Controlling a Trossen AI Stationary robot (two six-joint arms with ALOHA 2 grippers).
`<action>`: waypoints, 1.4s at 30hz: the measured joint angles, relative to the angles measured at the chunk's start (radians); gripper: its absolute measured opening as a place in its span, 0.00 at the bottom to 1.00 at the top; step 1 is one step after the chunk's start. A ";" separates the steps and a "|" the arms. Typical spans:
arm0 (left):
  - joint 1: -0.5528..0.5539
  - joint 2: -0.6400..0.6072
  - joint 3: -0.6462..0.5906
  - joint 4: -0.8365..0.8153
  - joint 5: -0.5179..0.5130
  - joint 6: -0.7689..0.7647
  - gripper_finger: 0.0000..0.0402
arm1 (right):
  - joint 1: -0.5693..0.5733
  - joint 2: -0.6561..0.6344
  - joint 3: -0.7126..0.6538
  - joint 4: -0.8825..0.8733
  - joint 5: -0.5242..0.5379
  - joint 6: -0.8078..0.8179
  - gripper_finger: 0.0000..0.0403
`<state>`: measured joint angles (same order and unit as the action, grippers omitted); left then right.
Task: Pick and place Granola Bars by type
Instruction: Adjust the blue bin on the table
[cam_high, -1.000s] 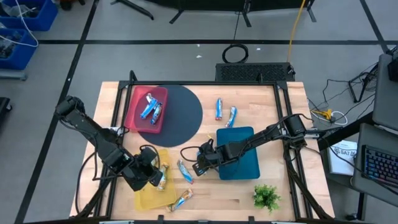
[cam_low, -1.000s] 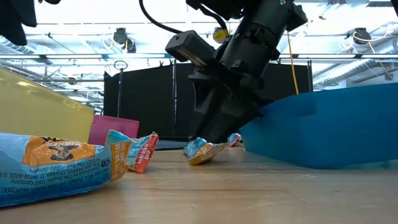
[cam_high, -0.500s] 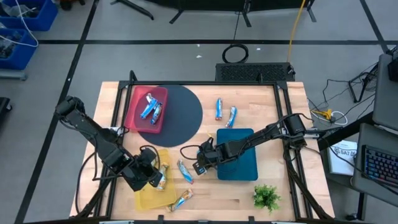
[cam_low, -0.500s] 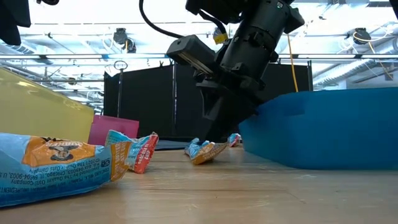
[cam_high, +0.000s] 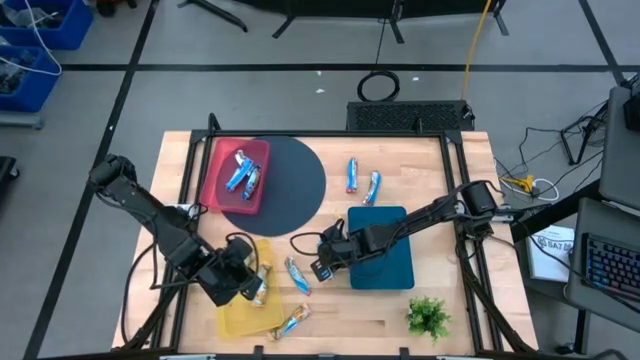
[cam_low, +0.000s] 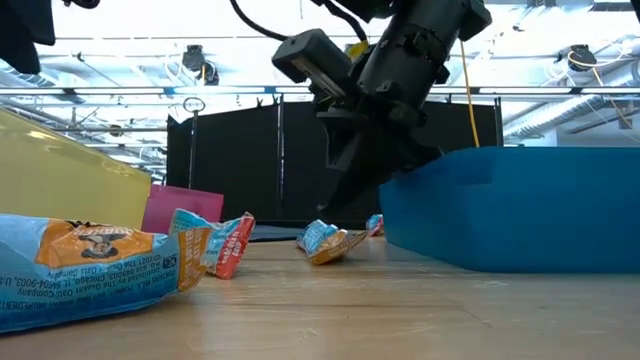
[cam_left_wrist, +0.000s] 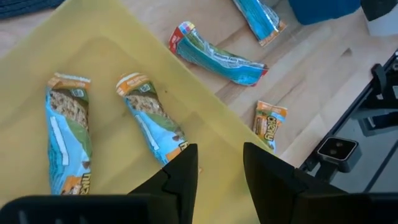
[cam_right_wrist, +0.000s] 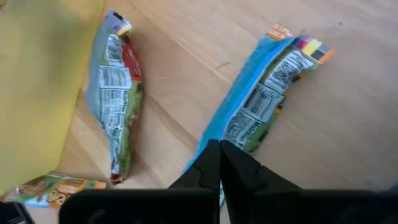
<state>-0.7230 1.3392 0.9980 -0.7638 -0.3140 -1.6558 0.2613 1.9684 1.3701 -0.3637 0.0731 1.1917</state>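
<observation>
My right gripper (cam_high: 318, 268) (cam_right_wrist: 214, 149) is shut and hovers over a blue granola bar (cam_right_wrist: 261, 99) (cam_low: 330, 240) that lies flat on the wood, label side up. A second bar with a red end (cam_right_wrist: 118, 112) (cam_high: 297, 275) lies beside it, next to the yellow tray (cam_high: 245, 315). My left gripper (cam_high: 250, 285) (cam_left_wrist: 219, 165) is open above the yellow tray, where two bars (cam_left_wrist: 68, 130) (cam_left_wrist: 152, 121) lie flat. More bars lie in the red tray (cam_high: 237, 175); two lie on the wood near the table's far edge (cam_high: 352, 175) (cam_high: 373, 187), and one near its near edge (cam_high: 293, 320).
A blue tray (cam_high: 385, 250) (cam_low: 510, 210) sits right of my right gripper, under its arm. A round black mat (cam_high: 290, 180) lies partly under the red tray. A small green plant (cam_high: 428, 316) stands at the near right corner. Bare wood shows between the yellow and blue trays.
My right gripper has risen from the table beside the blue bar and tipped a little. The bar lies where it was. The left arm has kept still.
</observation>
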 joint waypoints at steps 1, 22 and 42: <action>0.003 0.000 0.000 0.001 0.000 0.002 0.33 | 0.000 -0.006 0.000 -0.009 0.000 -0.004 0.00; 0.012 0.000 0.000 0.007 0.076 0.054 0.33 | -0.018 -0.271 0.024 0.658 0.058 -0.208 0.00; 0.016 0.000 0.000 0.007 0.084 0.083 0.33 | -0.025 -0.218 0.372 -0.506 0.249 0.249 0.48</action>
<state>-0.7071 1.3396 0.9981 -0.7570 -0.2300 -1.5725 0.2367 1.7500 1.7416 -0.8694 0.3217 1.4410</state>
